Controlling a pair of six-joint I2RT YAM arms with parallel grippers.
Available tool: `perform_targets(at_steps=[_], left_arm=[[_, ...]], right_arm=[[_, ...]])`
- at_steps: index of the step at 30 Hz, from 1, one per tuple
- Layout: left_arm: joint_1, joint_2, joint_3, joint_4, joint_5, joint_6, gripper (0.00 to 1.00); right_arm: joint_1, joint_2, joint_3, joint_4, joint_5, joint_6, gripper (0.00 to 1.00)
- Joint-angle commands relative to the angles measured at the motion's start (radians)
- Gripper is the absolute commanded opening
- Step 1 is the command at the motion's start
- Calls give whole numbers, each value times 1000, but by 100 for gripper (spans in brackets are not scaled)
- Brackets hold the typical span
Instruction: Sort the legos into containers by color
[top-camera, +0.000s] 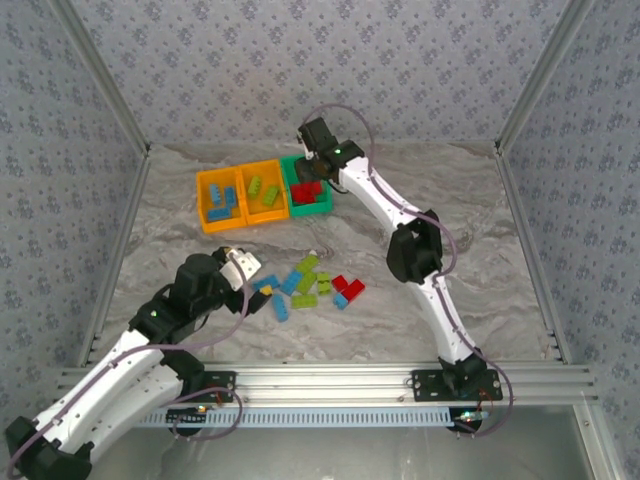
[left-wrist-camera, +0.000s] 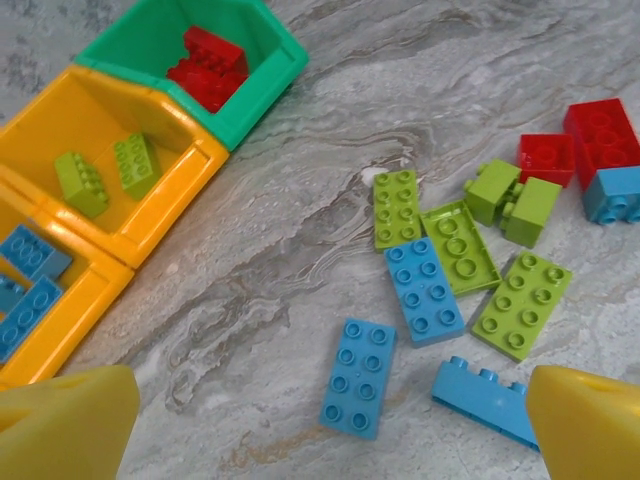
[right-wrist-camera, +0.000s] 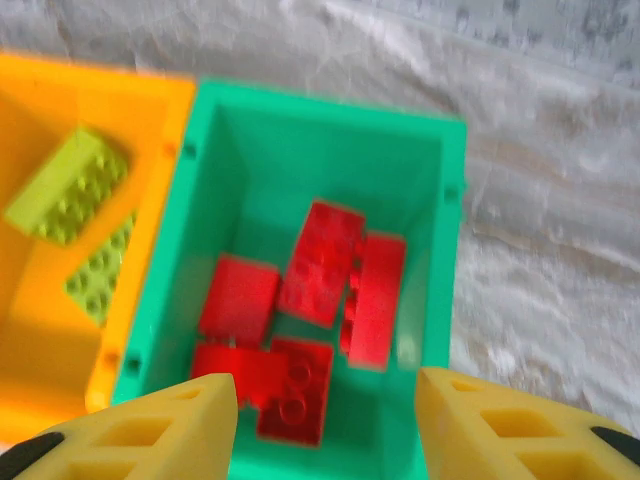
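**Top view:** loose legos (top-camera: 305, 285) lie mid-surface (top-camera: 450, 200), near the containers (top-camera: 243, 190). The left end effector (top-camera: 252, 272) is beside them, the right end effector (top-camera: 318, 172) over the green bin (top-camera: 310, 211).
**Left wrist:** fingers (left-wrist-camera: 70, 425) wide apart, empty.
**Right wrist:** fingers half apart, empty, above red bricks (right-wrist-camera: 320, 265).

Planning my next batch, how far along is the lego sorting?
Done: red bricks sit in the green bin, two lime bricks in the middle orange bin, blue bricks in the end orange bin. In hand: nothing; the right gripper hangs open over the green bin, the left gripper open above the loose bricks. Left: about a dozen blue, lime and red ones.
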Motion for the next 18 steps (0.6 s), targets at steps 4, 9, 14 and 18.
perform_targets(at_steps=[4, 9, 14, 18], left_arm=[[53, 137, 163, -88, -111, -308, 98], [53, 305, 285, -231, -103, -576, 95], [53, 499, 339, -331, -124, -910, 95], [33, 627, 305, -276, -121, -1210, 96]], right_arm=[[-5, -558, -603, 138, -74, -27, 55], [28, -895, -946, 103, -223, -40, 62], [73, -1110, -1206, 96, -348, 69, 74], [82, -1193, -1293, 91, -338, 124, 77]])
